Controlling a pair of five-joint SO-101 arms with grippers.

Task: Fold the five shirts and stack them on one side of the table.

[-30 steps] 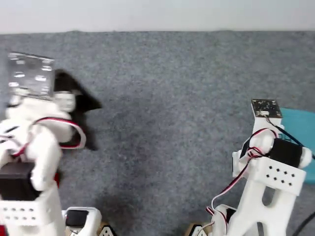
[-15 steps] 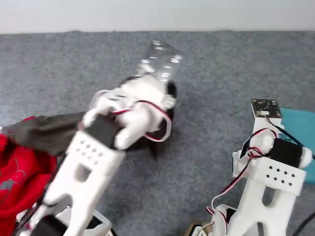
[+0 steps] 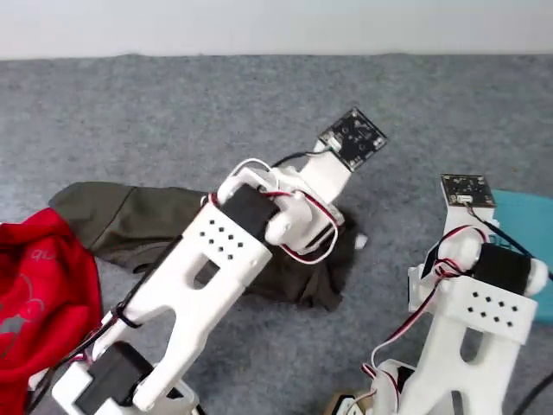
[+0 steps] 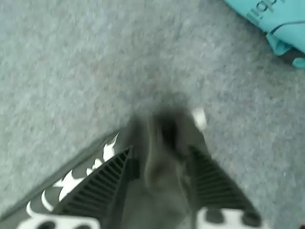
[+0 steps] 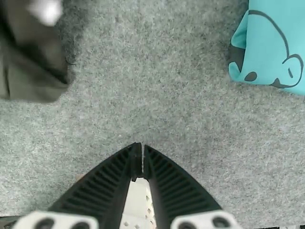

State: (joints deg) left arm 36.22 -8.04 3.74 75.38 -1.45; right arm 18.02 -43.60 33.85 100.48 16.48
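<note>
Three shirts are lying on the grey bench (image 3: 173,112) in the high view. A red shirt (image 3: 39,285) is sitting crumpled at the left edge. A dark olive shirt (image 3: 130,220) is stretching from just beside it toward the middle. A teal shirt (image 3: 531,216) is resting at the right edge.

The left arm (image 3: 216,259) is reaching diagonally from the near left corner across the olive shirt, covering its middle part. In the left wrist view, the left end effector (image 4: 161,152) is opening its two ribbed fingers around a bunched fold of the dark olive shirt (image 4: 164,133). The cloth is filling the gap between them, and a small white tag (image 4: 199,118) is showing at the edge of the fabric. The teal shirt (image 4: 267,14) is lying well apart from that end.

The right arm (image 3: 471,294) is standing upright near the front right, just beside the teal shirt. In the right wrist view, the right end effector (image 5: 142,150) is hovering over bare bench with its fingers pressed together and gripping nothing. The teal shirt (image 5: 271,47), printed with a dark figure, is lying off to one side of it. The tagged end of the olive shirt (image 5: 28,62) is lying off to the other side.
</note>
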